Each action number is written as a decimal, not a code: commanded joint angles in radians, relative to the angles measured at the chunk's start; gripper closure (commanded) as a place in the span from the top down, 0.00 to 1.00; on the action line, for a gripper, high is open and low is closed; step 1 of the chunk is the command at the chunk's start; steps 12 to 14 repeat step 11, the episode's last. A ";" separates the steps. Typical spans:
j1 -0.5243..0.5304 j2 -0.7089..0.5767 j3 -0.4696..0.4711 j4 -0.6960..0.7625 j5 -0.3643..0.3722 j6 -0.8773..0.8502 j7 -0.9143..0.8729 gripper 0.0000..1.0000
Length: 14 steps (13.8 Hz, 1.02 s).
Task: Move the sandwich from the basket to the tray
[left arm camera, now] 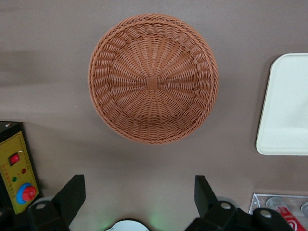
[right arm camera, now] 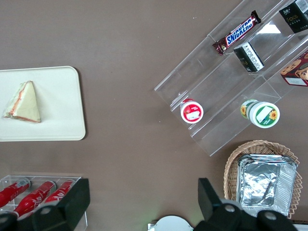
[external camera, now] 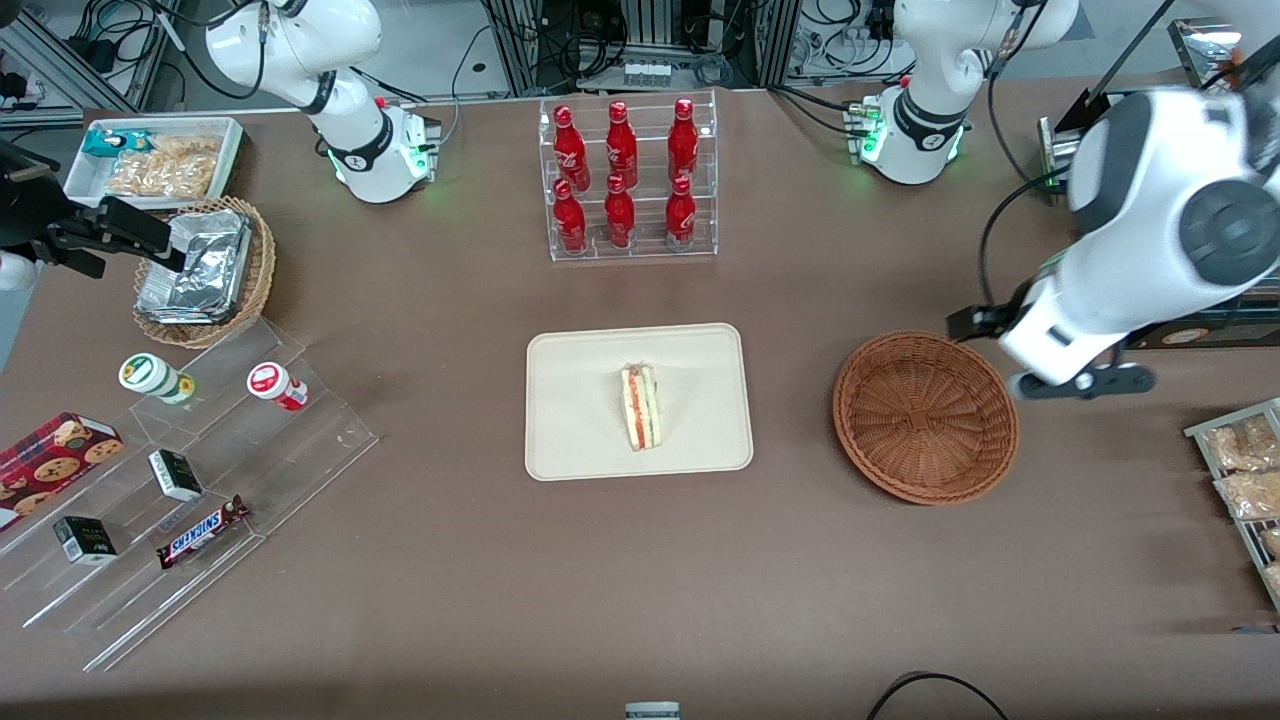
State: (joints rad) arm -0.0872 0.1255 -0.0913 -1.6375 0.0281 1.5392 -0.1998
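Sandwich point(external camera: 641, 406): 1, on tray point(external camera: 580, 440): 1. Brown basket point(external camera: 926, 416): 1. Tan basket point(external camera: 260, 270): 1. Red bottles point(external camera: 621, 175): 6. Round tubs point(external camera: 157, 378): 2. Small dark boxes point(external camera: 175, 474): 2. Snickers bar point(external camera: 202, 531): 1. Cookie box point(external camera: 55, 456): 1. Gripper point(left arm camera: 139, 197): 1, fingers apart.

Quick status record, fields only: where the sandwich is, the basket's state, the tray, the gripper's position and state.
sandwich: lying on the tray, near its middle, cut edge with red and green layers showing
basket: nothing in it, on the table beside the tray, toward the working arm's end
tray: holds only the sandwich
gripper: open, holding nothing, raised above the table next to the basket, away from the tray
task state: sandwich on tray
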 commanded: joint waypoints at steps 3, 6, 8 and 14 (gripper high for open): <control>0.142 -0.096 -0.137 -0.006 0.015 -0.085 0.023 1.00; 0.182 -0.132 -0.133 0.016 0.012 -0.125 0.106 1.00; 0.185 -0.130 -0.127 0.028 0.009 -0.119 0.109 1.00; 0.185 -0.130 -0.097 0.030 0.001 -0.087 0.109 1.00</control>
